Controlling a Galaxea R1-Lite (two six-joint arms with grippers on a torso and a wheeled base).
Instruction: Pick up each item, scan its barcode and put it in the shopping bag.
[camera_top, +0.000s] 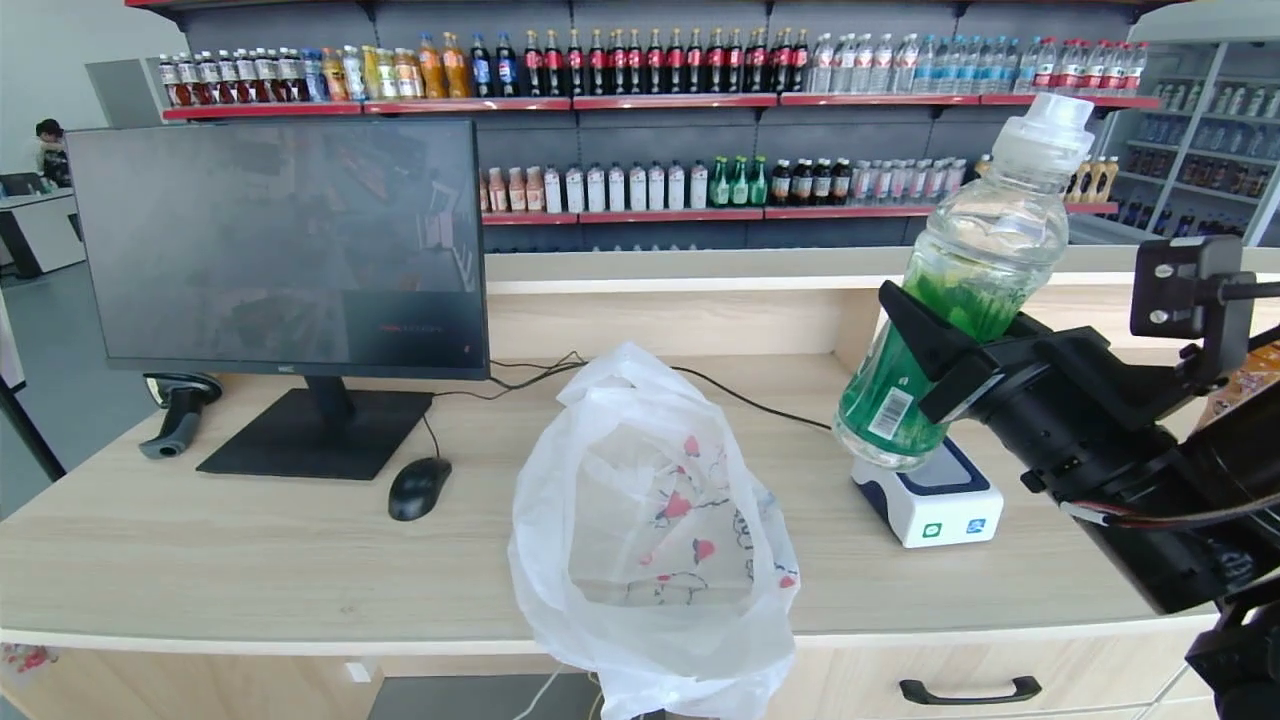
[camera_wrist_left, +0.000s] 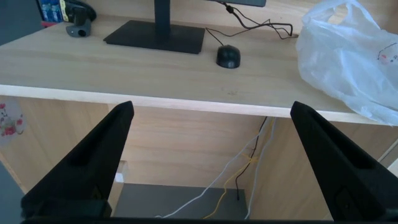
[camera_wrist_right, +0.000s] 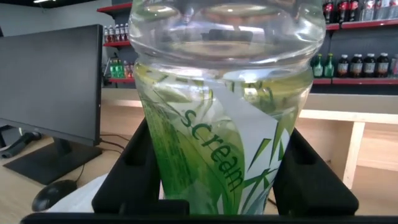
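A clear bottle with a green label and white cap (camera_top: 960, 290) is held tilted just above the white barcode scanner box (camera_top: 935, 495), its barcode facing down and forward. My right gripper (camera_top: 935, 365) is shut on the bottle's lower half; close up, the bottle (camera_wrist_right: 224, 130) sits between the black fingers (camera_wrist_right: 127, 177). The white plastic shopping bag (camera_top: 655, 530) stands open at the counter's front middle, and its side (camera_wrist_left: 351, 59) shows from the left. My left gripper (camera_wrist_left: 208, 158) hangs open just in front of the counter's front edge, nothing between its fingers.
A monitor (camera_top: 280, 245) on a stand, a black mouse (camera_top: 418, 487) and a handheld scanner (camera_top: 178, 415) occupy the counter's left. Cables run behind the bag. Shelves of drinks (camera_top: 640, 120) stand beyond the counter. A drawer handle (camera_top: 968, 690) is under the right front.
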